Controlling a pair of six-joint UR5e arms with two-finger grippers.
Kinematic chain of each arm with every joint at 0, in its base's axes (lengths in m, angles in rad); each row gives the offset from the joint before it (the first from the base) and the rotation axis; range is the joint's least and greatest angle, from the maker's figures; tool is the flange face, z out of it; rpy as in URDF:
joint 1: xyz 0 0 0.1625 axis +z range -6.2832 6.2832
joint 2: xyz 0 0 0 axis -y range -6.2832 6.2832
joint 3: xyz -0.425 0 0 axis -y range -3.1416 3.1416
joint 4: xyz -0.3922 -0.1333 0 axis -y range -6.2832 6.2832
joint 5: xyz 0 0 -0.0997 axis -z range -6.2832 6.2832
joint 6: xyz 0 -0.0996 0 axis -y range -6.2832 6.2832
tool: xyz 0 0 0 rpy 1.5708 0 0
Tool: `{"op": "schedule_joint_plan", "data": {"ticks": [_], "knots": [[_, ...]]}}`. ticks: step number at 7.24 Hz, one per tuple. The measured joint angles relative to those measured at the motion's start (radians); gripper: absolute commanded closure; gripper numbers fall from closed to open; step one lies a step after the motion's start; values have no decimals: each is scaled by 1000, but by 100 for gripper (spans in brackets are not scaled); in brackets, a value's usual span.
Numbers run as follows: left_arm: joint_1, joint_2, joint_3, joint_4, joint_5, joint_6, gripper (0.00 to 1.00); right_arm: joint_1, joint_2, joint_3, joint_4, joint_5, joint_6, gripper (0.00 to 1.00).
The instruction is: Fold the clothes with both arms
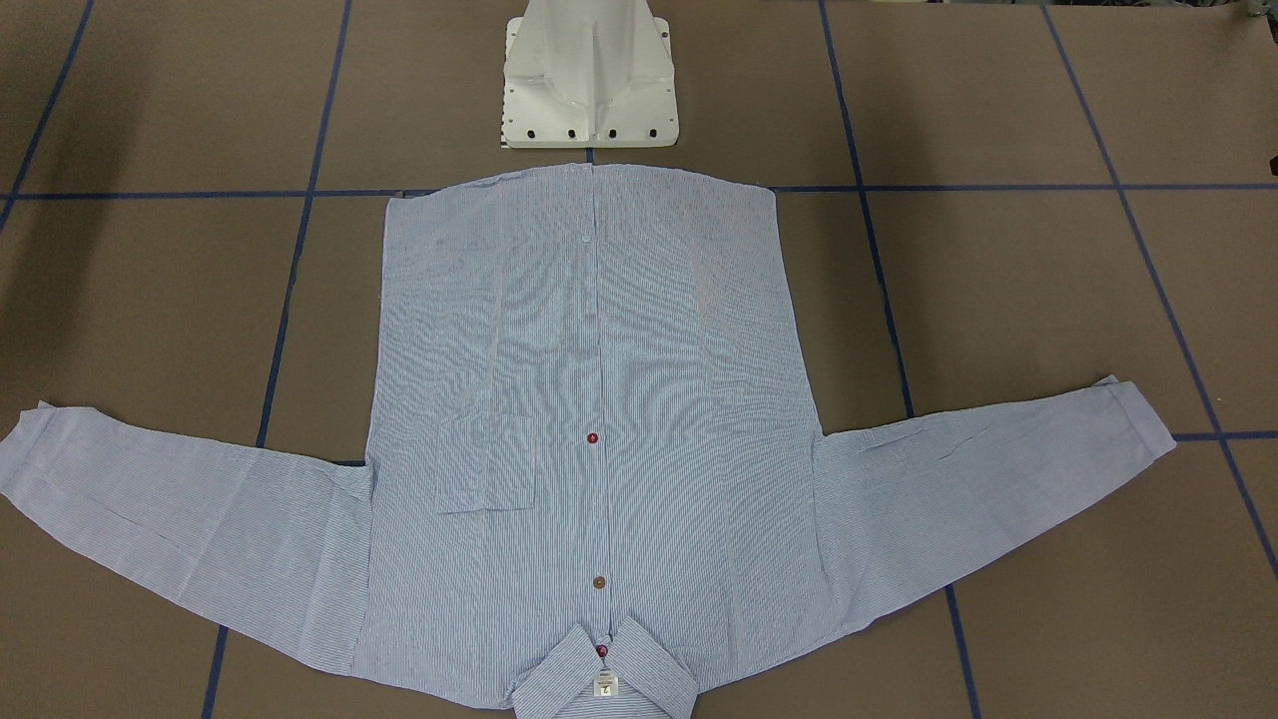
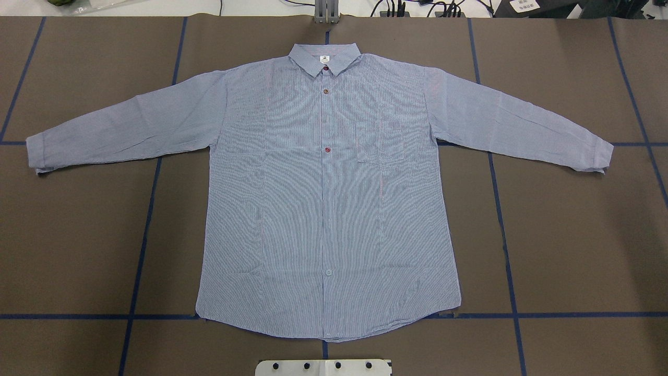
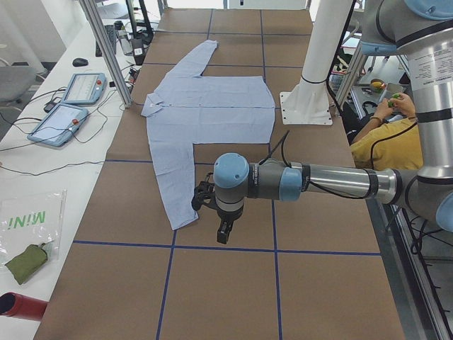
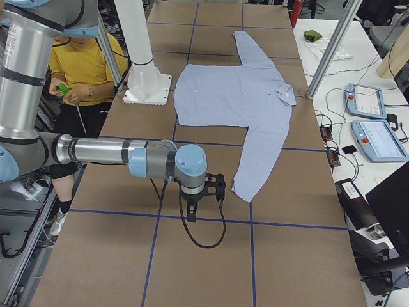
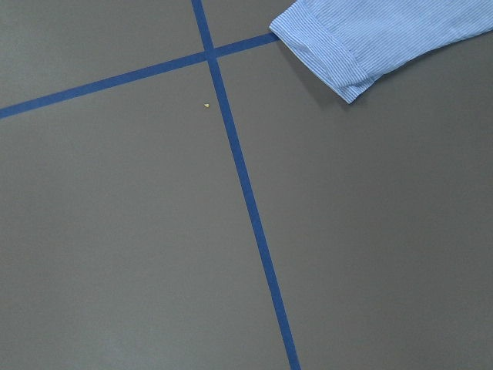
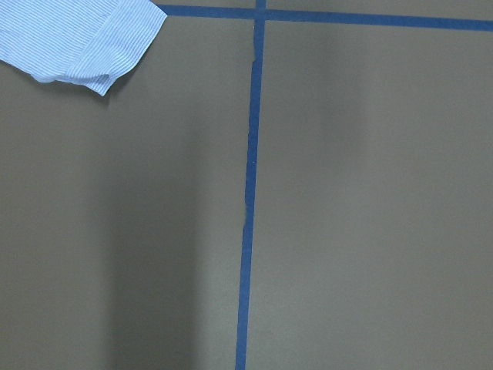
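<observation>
Shirt (image 2: 329, 209) spread flat mid-table (image 2: 574, 235), collar cropped in front view, left gripper (image 3: 224, 234) and right gripper (image 4: 193, 210) hung near cuffs (jaws' state untellable), brown surface stretching beyond sleeves.

The left arm (image 3: 340, 183) is a silver-grey tube with darker grey joint housings and rounded light blue caps (image 3: 231, 170) at its joints. A thin black cable (image 3: 282, 144) curls off near its wrist. Its thick upright section carries a block of small print, too fine to read, above a black band. The left claw (image 3: 223, 235) is black and narrow, with a black bracket beside it. The right arm (image 4: 102, 151) matches it: silver tube, blue caps, a black band, and a looped black cable (image 4: 211, 238) by the black right claw (image 4: 190, 214). The pedestal (image 1: 589, 80) is white and angular, with a central rib and a row of dark screw holes along its foot plate.
</observation>
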Motion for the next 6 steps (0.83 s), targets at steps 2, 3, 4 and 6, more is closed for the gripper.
{"op": "schedule_joint_plan", "data": {"ticks": [2, 3, 4, 6], "knots": [[0, 0, -3, -26, 0, 1, 0, 1, 0, 15, 0, 0, 0, 0], [0, 0, -8, -44, 0, 1, 0, 1, 0, 18, 0, 2, 0, 0], [0, 1, -13, -73, 0, 2, 0, 0, 1, 19, 0, 6, 1, 0], [0, 0, -17, -186, -1, -2, 0, 1, 24, 34, 2, 9, 4, 0]]}}
